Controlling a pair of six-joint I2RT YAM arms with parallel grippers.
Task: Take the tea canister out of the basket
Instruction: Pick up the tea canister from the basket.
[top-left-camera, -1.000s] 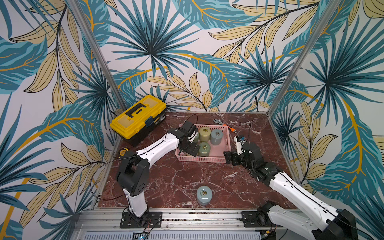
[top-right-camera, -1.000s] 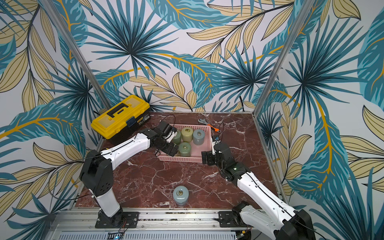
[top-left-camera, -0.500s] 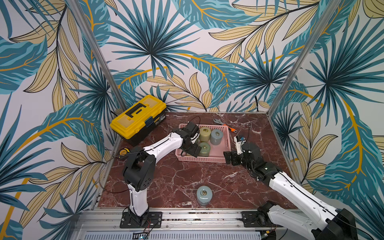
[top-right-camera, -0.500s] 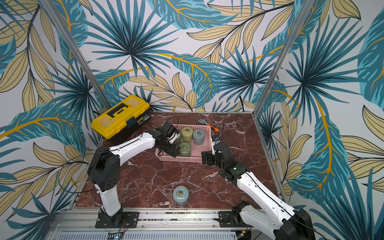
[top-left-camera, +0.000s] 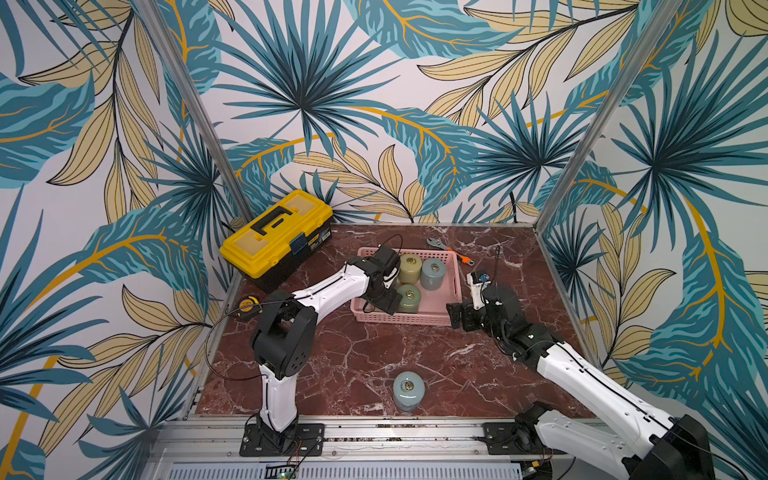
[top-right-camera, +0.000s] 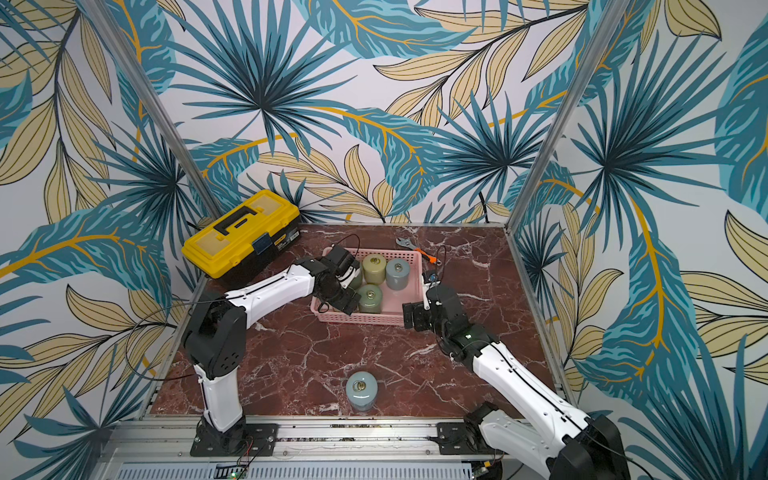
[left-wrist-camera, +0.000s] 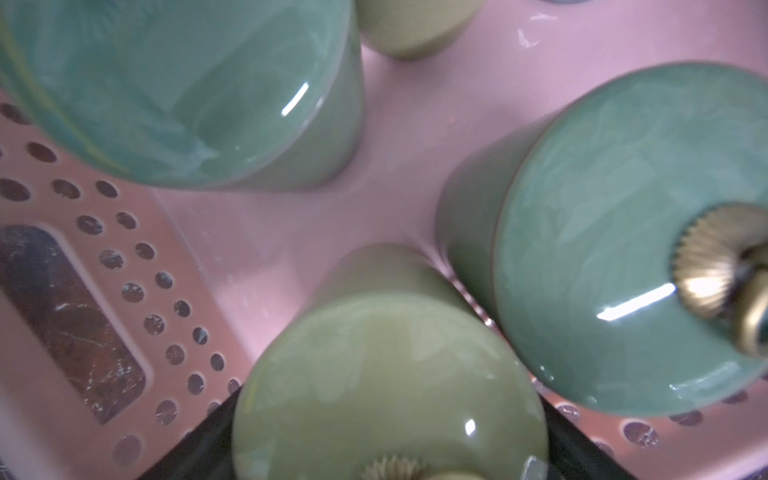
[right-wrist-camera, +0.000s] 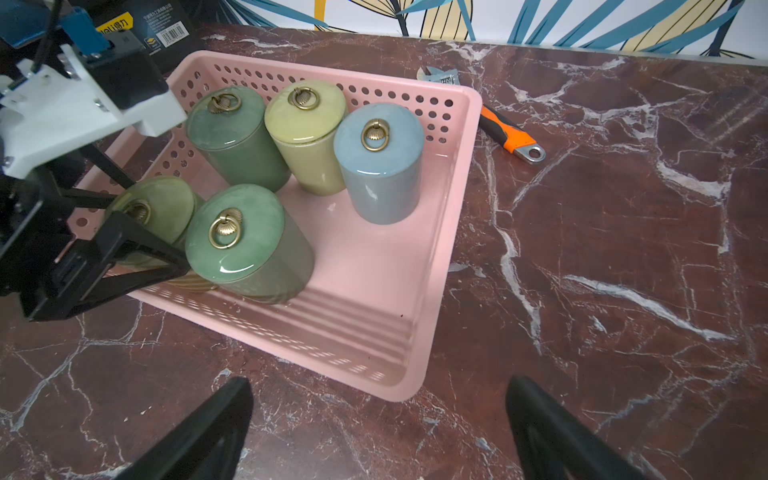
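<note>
Five tea canisters (right-wrist-camera: 241, 241) stand in the pink basket (right-wrist-camera: 365, 282): two green, two yellow-green, one blue. One more blue canister (top-left-camera: 409, 390) stands on the table (top-left-camera: 353, 353), well apart. Left pincer (right-wrist-camera: 160, 224) has dipped lower than before, fingers wide around the corner yellow-green canister (right-wrist-camera: 166, 199); squeezing, I cannot tell. Right pincer (right-wrist-camera: 378, 395) hangs wide open beside the basket.

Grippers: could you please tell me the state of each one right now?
Left gripper: jaws around the olive canister; grip cannot be told.
Right gripper: open, empty.
</note>
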